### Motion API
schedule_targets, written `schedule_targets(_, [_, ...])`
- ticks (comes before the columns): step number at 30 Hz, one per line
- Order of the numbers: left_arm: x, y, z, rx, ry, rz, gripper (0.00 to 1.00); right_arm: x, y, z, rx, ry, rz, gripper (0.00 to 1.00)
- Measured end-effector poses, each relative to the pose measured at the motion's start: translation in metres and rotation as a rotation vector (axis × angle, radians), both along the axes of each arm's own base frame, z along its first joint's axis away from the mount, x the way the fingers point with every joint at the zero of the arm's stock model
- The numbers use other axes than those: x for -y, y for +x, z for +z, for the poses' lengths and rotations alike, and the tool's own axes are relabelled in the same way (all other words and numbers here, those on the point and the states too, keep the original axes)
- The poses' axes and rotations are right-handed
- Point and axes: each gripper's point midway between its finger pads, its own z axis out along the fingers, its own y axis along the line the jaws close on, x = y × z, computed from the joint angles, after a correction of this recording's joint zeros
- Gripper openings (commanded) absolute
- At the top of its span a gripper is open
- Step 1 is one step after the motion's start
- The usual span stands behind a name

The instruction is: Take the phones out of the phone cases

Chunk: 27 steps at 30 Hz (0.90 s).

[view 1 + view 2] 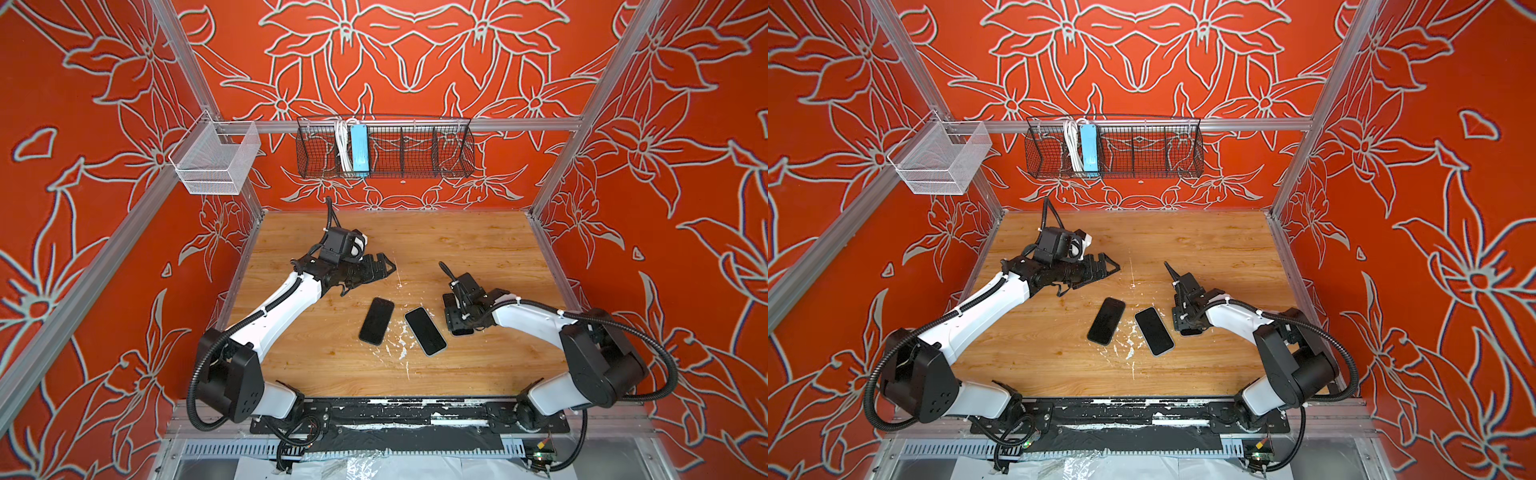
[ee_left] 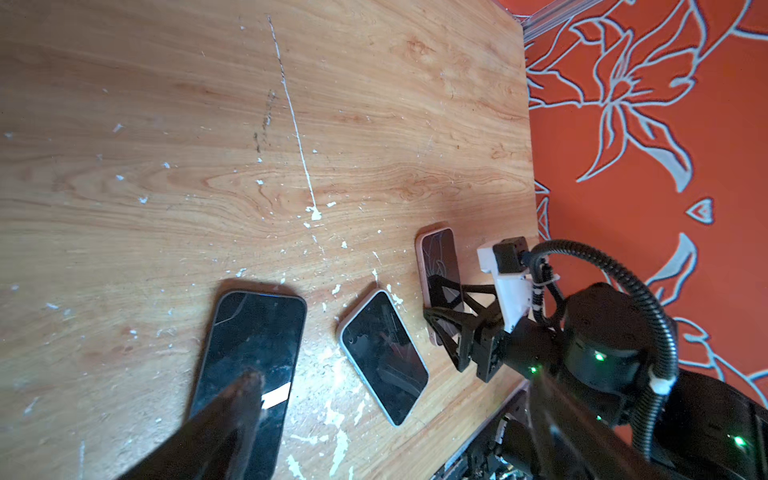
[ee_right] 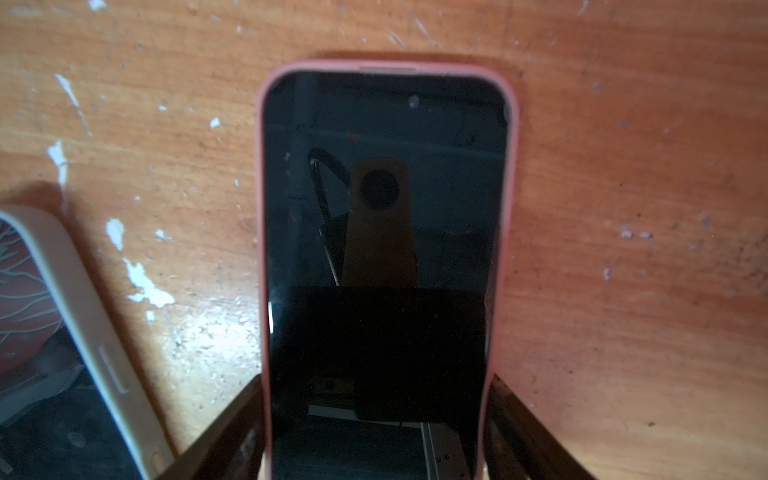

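The phone (image 3: 436, 187) sits in its pink phone case (image 3: 262, 208), flat and screen-up on the bench (image 1: 478, 249), at the right end of a row of three. Just beside it lies a pale-cased phone (image 1: 425, 331), and past that a dark phone (image 1: 376, 321).

The right tool (image 3: 376, 382) stands over the near end of the pink one, jaws part-way in and, as far as I can see, pressed against the case's two long edges. Nothing is lifted. The left tool (image 1: 380, 268) hangs wide open and empty, well back from the row.

I'd say the step in hand is getting a firm hold before any peeling. To do it well, the pinch should sit on the case's rim only — squeezing both sides hard would clamp the phone in. Tilting that end up would give the left tool room to come across and push a corner free, without nudging the pale neighbour.
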Motion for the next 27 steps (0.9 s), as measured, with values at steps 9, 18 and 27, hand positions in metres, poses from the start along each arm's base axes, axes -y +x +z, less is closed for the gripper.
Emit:
schedule_targets(9, [0.025,-0.019,-0.025,-0.069,-0.097,-0.058,0.99,-0.005,-0.001,0.005,-0.006,0.048,0.005,0.36])
schedule_targets(18, [0.063,-0.026,-0.055,-0.124,-0.106,-0.146,0.95,-0.012,-0.001,0.016,0.003,0.115,0.014,0.36])
schedule_targets(27, [0.101,-0.019,-0.067,-0.151,-0.118,-0.213,0.9,-0.04,0.007,0.07,0.085,0.285,0.074,0.36])
